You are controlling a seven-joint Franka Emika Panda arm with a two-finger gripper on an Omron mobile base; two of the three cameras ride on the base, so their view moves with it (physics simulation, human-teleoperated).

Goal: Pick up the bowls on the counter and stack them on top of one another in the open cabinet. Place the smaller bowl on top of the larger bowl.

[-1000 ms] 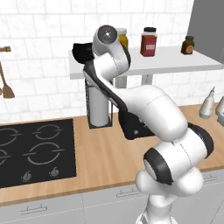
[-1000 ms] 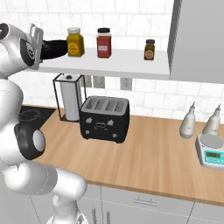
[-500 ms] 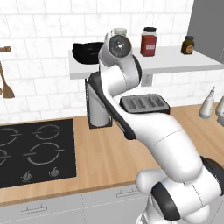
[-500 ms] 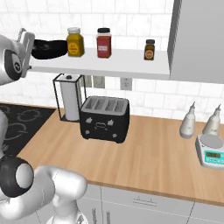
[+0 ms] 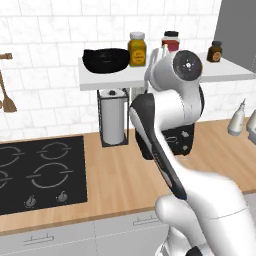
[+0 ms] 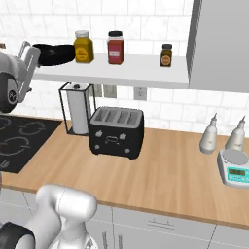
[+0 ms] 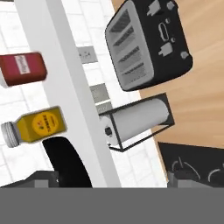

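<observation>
The hand (image 7: 109, 186) hangs spread and empty just beside the glossy black bowls (image 5: 105, 59) on the open cabinet (image 5: 120, 77); stiff, slippery, best pinched at the rim.

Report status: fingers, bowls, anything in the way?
Fingers open, nothing held. Black bowls on the white shelf, left of the yellow jar; can't tell the two apart. Nothing blocking the shelf front.
</observation>
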